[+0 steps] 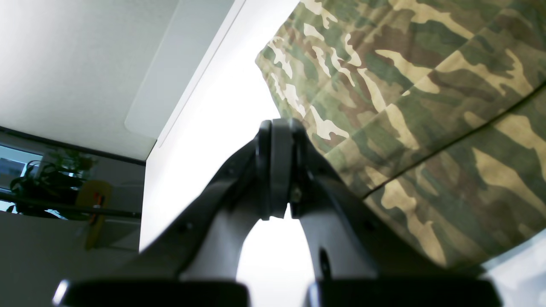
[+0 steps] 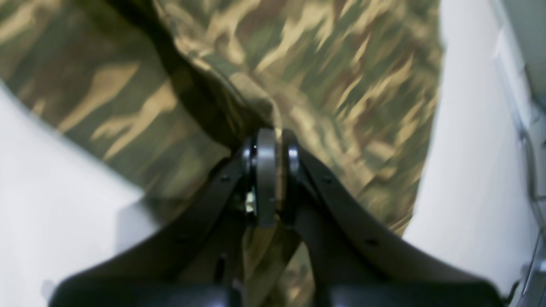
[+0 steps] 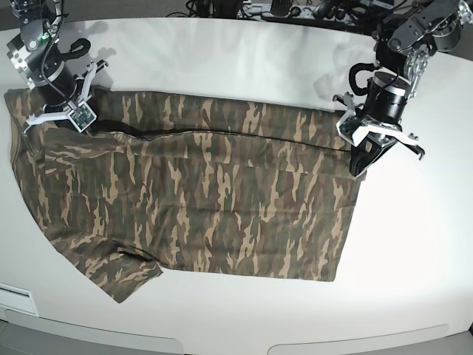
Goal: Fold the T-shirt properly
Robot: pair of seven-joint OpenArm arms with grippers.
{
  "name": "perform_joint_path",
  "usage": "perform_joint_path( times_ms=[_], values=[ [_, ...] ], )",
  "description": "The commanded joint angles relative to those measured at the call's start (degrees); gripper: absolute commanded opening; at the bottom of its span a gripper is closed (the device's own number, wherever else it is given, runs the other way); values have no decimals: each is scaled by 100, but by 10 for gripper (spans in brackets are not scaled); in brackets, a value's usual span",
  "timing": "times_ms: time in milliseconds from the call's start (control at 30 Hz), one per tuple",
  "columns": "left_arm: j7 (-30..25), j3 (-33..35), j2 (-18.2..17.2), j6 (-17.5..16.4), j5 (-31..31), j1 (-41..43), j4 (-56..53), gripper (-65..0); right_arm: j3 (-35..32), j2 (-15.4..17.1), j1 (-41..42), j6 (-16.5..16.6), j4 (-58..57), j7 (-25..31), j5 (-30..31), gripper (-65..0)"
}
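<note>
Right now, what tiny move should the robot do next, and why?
Probably move the right gripper a little farther across the shirt, then lower it: it pinches cloth lifted in a ridge, while the left gripper is shut without cloth.

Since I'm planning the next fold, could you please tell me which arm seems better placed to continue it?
Probably the right: its gripper grips the T-shirt, lifting the layer's edge near the sleeve end. The left gripper is shut, holding no cloth.

Base view: looked down from above, whole shirt (image 3: 222, 200) in frame. Wrist views: close, looked past grippers; all three shared the shirt.
</note>
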Motion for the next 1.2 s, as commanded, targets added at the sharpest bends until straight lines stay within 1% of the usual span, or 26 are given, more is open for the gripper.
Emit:
perform_joint_path(
  times_ms=[0, 133, 267, 500, 600, 633, 667, 700, 733, 767, 800, 867, 900, 933, 1067, 1100, 1167],
  values=[
    [-85, -46, -92, 83, 83, -31, 72, -650, 33, 118, 131, -11, 94, 208, 26, -650],
    [-87, -46, -94, 26, 103, -31, 72, -650, 33, 208, 636, 297, 70, 234, 496, -650],
    [-87, -46, -94, 26, 103, -17, 72, -650, 33, 323, 1060, 461, -74, 229, 905, -650],
    [-81, -46, -94, 26, 101, -17, 72, -650, 31, 332, 1661, 920, -1058, 229, 1453, -650],
    [-83, -46, -94, 26, 101, -17, 72, -650, 4, 332, 1939, 1019, -1526, 249, 1620, -648],
    [-81, -46, -94, 26, 101, -17, 72, -650, -28, 332, 2065, 1016, -1683, 258, 1676, -587],
    [-81, -46, -92, 26, 101, -17, 72, -650, -96, 334, 2214, 988, -1843, 308, 1674, -498],
    [-79, -46, -92, 26, 101, -15, 72, -650, -192, 334, 2391, 911, -2017, 354, 1646, -387],
    [-79, -46, -94, 26, 101, -17, 72, -650, -302, 332, 2579, 778, -2166, 352, 1574, -296],
    [-79, -46, -94, 26, 101, -17, 72, -650, -422, 330, 2754, 522, -2280, 348, 1412, -245],
    [-83, -46, -94, 28, 101, -17, 72, -650, -522, 328, 2892, 190, -2337, 321, 1207, -235],
    [-79, -46, -92, 26, 98, -17, 72, -650, -673, 326, 3119, -507, -2339, 157, 837, -235],
    [-79, -46, -92, 28, 98, -17, 72, -650, -723, 323, 3230, -737, -2337, 20, 739, -235],
    [-81, -46, -92, 28, 101, -17, 72, -650, -756, 321, 3338, -887, -2328, -173, 721, -235],
    [-63, -46, -92, 28, 101, -15, 72, -650, -756, 321, 3626, -1176, -2221, -1071, 745, -235],
    [-63, -46, -92, 28, 101, -15, 72, -650, -752, 321, 3654, -1252, -2192, -1176, 750, -235],
    [-66, -46, -92, 28, 101, -17, 72, -650, -754, 323, 3654, -1257, -2138, -1276, 817, -236]
  ],
)
